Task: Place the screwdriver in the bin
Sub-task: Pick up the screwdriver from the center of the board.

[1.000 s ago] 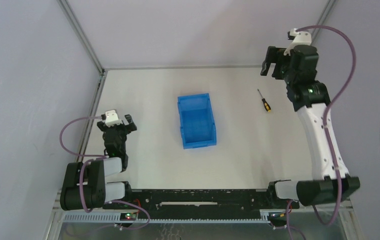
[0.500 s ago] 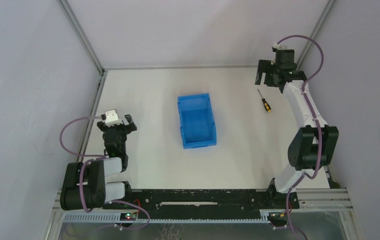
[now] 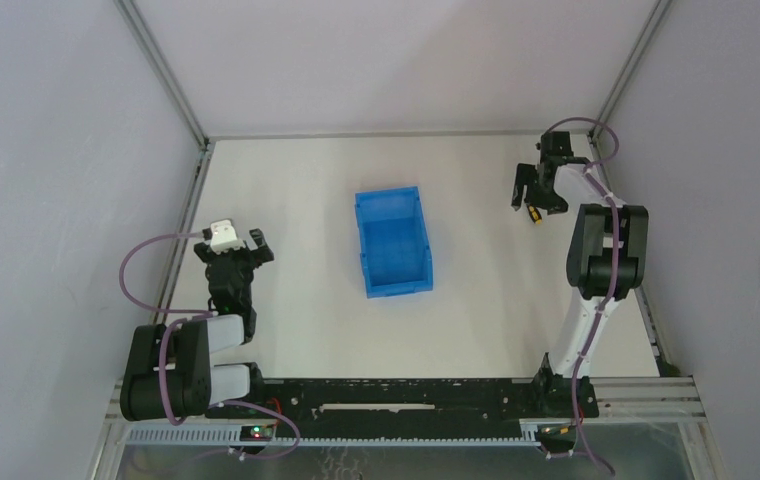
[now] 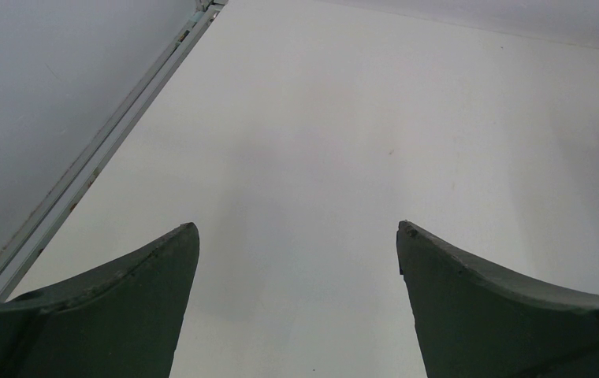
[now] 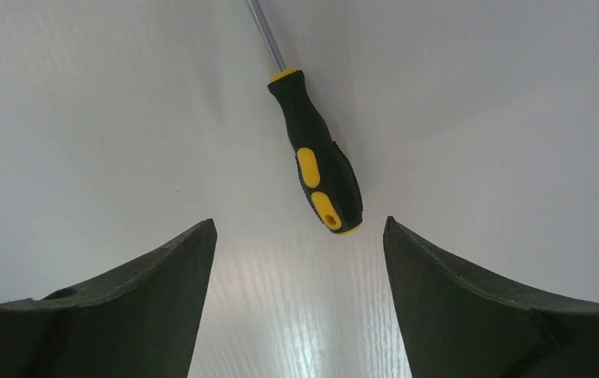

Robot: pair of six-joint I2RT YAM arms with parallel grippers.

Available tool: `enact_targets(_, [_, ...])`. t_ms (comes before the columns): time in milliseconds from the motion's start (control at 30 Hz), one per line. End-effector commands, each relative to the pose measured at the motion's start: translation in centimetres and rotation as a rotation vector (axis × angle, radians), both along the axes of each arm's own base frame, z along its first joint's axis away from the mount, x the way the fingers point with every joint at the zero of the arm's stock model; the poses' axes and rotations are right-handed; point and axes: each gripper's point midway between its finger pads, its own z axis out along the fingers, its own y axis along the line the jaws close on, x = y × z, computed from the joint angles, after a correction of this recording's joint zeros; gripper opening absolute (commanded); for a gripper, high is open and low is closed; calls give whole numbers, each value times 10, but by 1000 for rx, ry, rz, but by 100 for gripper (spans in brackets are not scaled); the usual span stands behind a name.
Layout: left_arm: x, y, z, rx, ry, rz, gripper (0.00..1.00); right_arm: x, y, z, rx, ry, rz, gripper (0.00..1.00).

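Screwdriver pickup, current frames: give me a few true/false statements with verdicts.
1. The screwdriver lies flat on the table, with nothing gripping it. True.
2. The right gripper is shut on the handle. False: its jaws stand open, and the handle's butt end is about level with the fingertips, touching neither.
3. The bin has nothing in it. True.
4. The left gripper hovers over the bin. False: it is open near the table's left side, well apart from the bin, and its camera shows only bare table.
5. The screwdriver's shaft points toward the right wrist camera. False: the handle is nearest and the shaft points away.
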Motion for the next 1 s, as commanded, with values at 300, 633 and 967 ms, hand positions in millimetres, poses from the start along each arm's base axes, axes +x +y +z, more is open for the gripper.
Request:
enact_targets(300, [8,2,22,30,-60,9,100,20,-12,-42,-7,72,-17,69])
enact_targets(633, [8,2,22,29,-61,8,100,30,-17,-45,-23,90,-10,50])
enact_targets(967, [8,2,22,29,-61,8,100,35,-15,-18,-20,31,-4,18])
